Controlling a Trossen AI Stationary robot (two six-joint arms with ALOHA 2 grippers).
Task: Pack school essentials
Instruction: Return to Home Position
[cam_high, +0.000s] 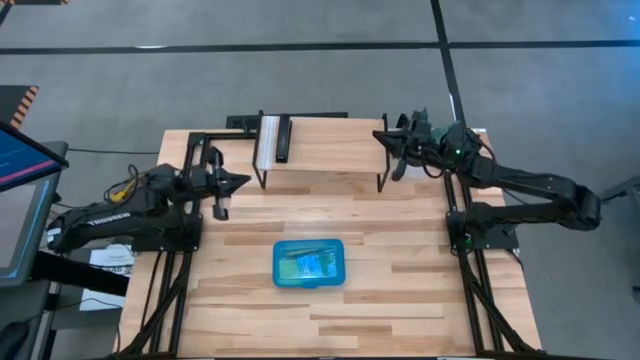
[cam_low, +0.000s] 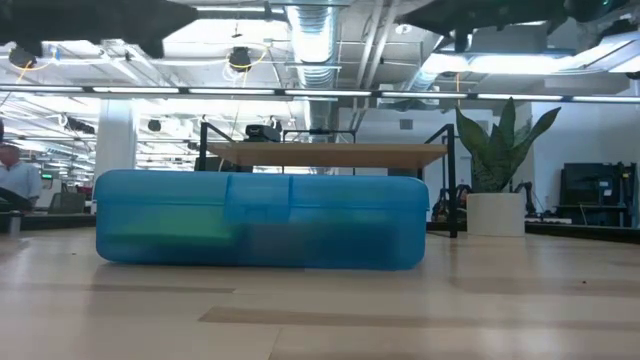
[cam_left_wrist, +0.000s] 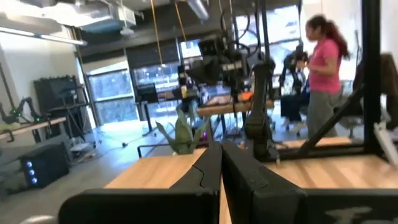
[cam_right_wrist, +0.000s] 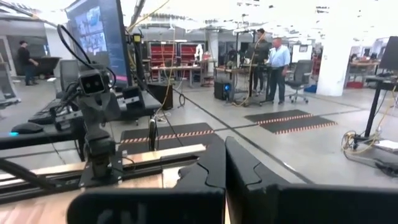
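— Where are the school essentials (cam_high: 300, 265)?

— Shut inside the blue translucent case (cam_high: 340, 248), which lies flat with its lid down near the middle of the wooden table (cam_high: 400, 300). From above, only green and light-blue shapes show through the lid, and I cannot tell the single items apart. From table height, a green block shows through the case's wall at one end, with a darker patch beside it.

— Is anything touching the case?

— No. Both arms are well apart from it, up toward the table's far side. The left gripper (cam_high: 243, 181) hangs over the left part of the table and points toward the middle. The right gripper (cam_high: 380, 133) is at the right end of the raised wooden shelf (cam_high: 320, 135) along the back edge, pointing toward the left arm's side.

— And the claws?

— In the left wrist view the two fingers (cam_left_wrist: 208, 168) lie pressed together with only a thin seam between them, pinching nothing. The right wrist view shows the same: fingers (cam_right_wrist: 242, 168) together, empty.

— What else is about?

— A white strip (cam_high: 267, 143) and a black bar (cam_high: 283, 140) lie side by side on the shelf. On the table beside the shelf stands a potted plant (cam_low: 500, 150), and a person in a pink top (cam_left_wrist: 323, 62) is in the room behind.
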